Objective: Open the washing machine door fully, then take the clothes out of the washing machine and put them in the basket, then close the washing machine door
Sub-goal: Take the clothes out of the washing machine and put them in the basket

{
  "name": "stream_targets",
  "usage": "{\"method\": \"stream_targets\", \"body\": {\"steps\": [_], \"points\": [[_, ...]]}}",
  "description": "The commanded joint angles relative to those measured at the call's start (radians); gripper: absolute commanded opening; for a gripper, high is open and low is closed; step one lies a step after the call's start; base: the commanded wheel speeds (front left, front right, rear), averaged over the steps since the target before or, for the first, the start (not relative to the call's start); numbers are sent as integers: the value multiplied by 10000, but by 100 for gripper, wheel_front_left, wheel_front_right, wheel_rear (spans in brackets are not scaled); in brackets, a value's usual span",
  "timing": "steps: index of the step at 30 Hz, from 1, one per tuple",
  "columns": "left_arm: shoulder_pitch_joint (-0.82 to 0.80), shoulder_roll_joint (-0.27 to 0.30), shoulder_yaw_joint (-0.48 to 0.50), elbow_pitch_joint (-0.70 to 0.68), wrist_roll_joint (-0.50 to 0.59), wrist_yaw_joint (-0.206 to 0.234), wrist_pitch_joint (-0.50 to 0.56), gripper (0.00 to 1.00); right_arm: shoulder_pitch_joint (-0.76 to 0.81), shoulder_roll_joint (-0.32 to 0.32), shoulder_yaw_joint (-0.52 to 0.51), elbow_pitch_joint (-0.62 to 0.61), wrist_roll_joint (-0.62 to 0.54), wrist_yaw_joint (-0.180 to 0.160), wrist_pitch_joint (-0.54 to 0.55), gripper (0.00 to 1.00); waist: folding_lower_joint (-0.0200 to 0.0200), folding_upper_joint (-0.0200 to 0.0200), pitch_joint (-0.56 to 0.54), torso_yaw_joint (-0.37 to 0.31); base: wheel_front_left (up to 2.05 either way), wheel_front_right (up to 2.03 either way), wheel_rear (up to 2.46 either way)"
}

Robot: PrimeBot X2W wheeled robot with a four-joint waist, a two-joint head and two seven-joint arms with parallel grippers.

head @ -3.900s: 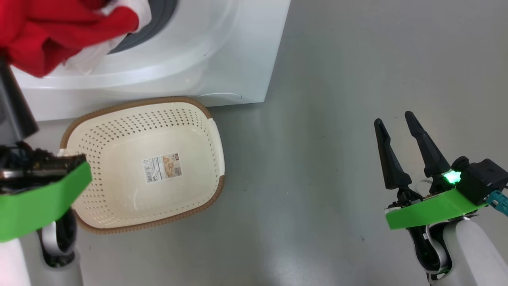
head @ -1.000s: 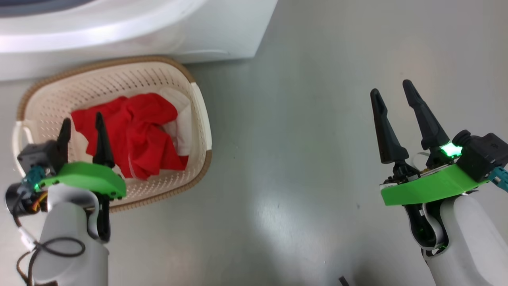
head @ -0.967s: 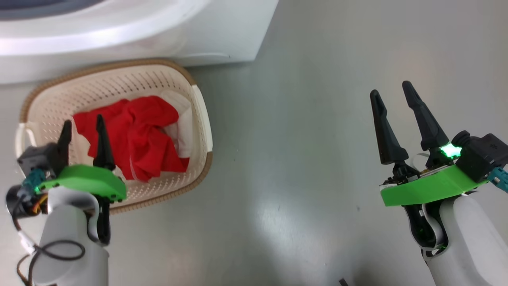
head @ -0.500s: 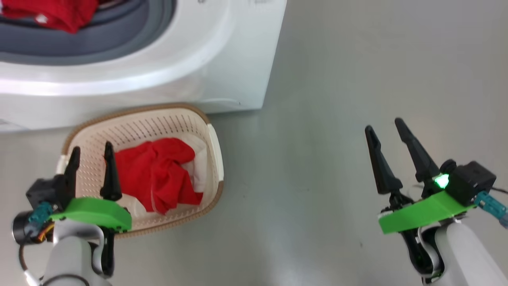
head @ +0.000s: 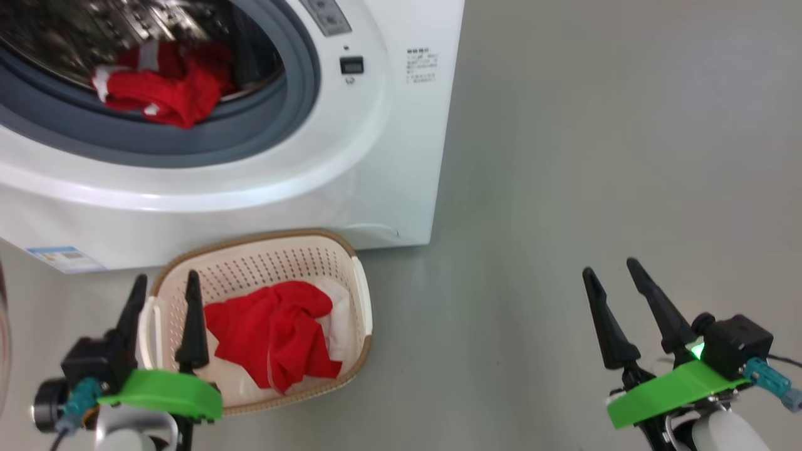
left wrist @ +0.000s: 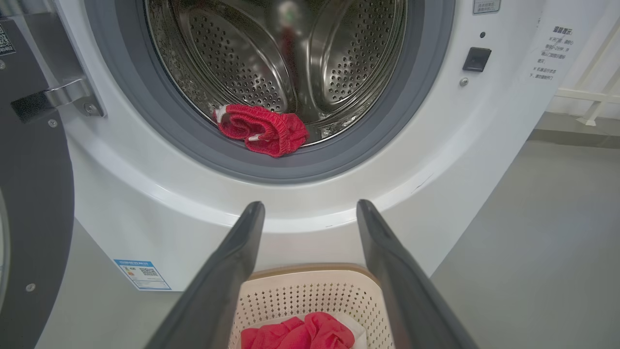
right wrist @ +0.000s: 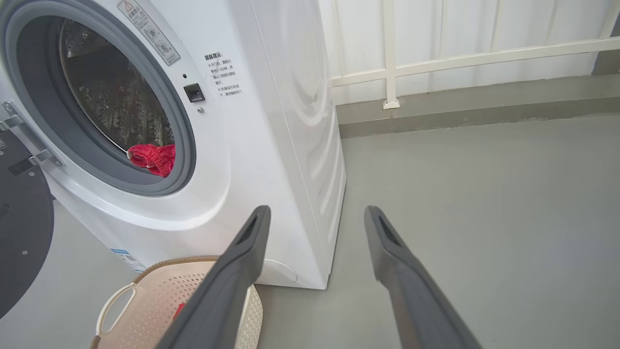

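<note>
Clothes [left wrist: 264, 131]: one piece at drum [left wrist: 290, 58] lip, another in basket [head: 250, 241] below. L gripper [head: 165, 277], R gripper [head: 608, 268] both splayed, empty. Risk: shallow pinch, cloth snagging on gasket [left wrist: 339, 160], dropping short of basket.

Laundry corner, utility-room type, maybe a test bay. White front-loader washing machine [head: 376, 156] on bare grey floor [head: 595, 156], perforated basket [head: 276, 266] in front, white railing [right wrist: 460, 59] along pale wall [right wrist: 484, 24] behind.
</note>
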Motion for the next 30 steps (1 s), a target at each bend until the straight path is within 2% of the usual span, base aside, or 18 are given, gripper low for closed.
{"method": "stream_targets", "body": {"steps": [1,11,22,30], "points": [[346,274,155,-418,-22,-65,-51,100,251,-168,149,-189,133,75,-65,100,0,0,-652,215,0,0,0],[1558,274,-128,-1436,275,-18,-51,100,983,-152,9,-194,113,75,-65,100,0,0,-1384,303,0,0,0],[2786,273,-331,-2537,-76,506,-51,100,1549,-68,-226,-260,130,75,-65,100,0,0,-1638,258,0,0,0],[3106,273,-369,-2973,-214,653,-51,100,1577,-39,-374,-309,116,75,-65,100,0,0,-1482,228,0,0,0]]}}
